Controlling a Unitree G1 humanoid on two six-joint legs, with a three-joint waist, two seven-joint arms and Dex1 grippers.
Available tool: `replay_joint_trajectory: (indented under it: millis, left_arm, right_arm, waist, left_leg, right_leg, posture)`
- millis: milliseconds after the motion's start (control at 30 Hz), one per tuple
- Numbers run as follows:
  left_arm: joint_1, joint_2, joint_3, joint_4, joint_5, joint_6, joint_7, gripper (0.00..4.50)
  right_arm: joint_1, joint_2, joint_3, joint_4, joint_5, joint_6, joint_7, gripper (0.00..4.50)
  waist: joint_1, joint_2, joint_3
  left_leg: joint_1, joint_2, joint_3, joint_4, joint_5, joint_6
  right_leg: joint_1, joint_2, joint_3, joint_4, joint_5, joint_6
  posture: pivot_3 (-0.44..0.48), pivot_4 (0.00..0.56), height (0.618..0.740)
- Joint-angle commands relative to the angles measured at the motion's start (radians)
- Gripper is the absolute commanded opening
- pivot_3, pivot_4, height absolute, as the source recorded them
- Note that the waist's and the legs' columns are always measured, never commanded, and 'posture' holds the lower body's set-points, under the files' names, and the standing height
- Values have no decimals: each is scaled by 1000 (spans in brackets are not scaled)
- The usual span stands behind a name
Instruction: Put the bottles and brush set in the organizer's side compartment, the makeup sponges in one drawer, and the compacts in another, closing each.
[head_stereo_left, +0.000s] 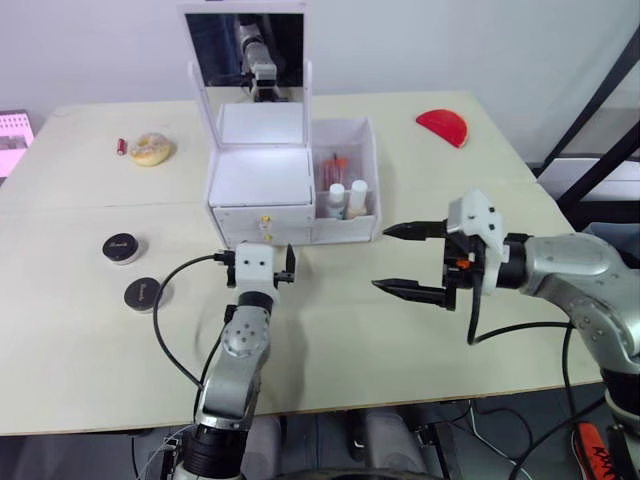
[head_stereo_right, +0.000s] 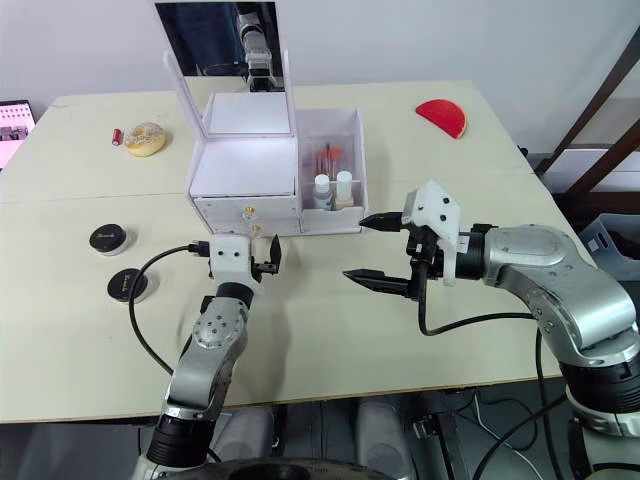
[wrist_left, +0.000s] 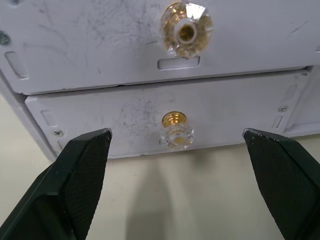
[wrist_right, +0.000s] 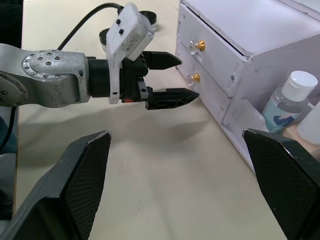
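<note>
Your left gripper is hovering with its fingers spread apart, empty, just in front of the organizer at the centre of the left eye frame. In the left wrist view it is facing the lower drawer's knob, with the upper knob above it; both drawers are sitting shut. Those knobs are small, clear and glossy, so they are probably slippery: you are likely better off closing on the gold stem behind the faceted head and pulling straight out. The organizer looks like light plastic and may slide toward you on the table as you are pulling.

Your right gripper is waiting open and empty at centre right. Two compacts are lying at the left of the frame, well apart from the organizer; they look hard, flat and smooth, so gripping across the rim seems safest. The bottles are already standing in the side compartment.
</note>
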Motion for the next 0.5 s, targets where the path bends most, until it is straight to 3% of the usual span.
replay_joint_trajectory:
  millis: [33,133,367,400,500]
  left_arm:
    - [-22,-7,3,-11,7,-31,-5,4423]
    - [-24,-8,8,-10,4,-37,-7,3692]
    - [-35,-6,11,0,5,-48,-12,311]
    - [-36,-5,11,0,6,-49,-13,31]
    - [-36,-2,12,-1,6,-50,-18,31]
  right_arm:
    - [-6,-1,-21,-24,7,-9,-3,4500]
    - [-6,-1,-21,-29,8,-6,-7,4500]
    - [0,-1,-22,-33,10,-4,-9,4500]
    - [3,-2,-23,-34,9,-4,-9,4500]
    - [5,-2,-23,-35,9,-3,-11,4500]
  waist:
    - [0,0,0]
    - [0,0,0]
    - [0,0,0]
    - [0,0,0]
    - [0,0,0]
  left_leg:
    - [0,0,0,0,0,0]
    - [0,0,0,0,0,0]
    - [0,0,0,0,0,0]
    - [0,0,0,0,0,0]
    - [0,0,0,0,0,0]
  right_leg:
    - [0,0,0,0,0,0]
    - [0,0,0,0,0,0]
    - [0,0,0,0,0,0]
    - [0,0,0,0,0,0]
    - [0,0,0,0,0,0]
  posture:
    - [0,150,739]
    - [0,150,739]
    - [0,150,739]
    - [0,150,739]
    - [0,150,739]
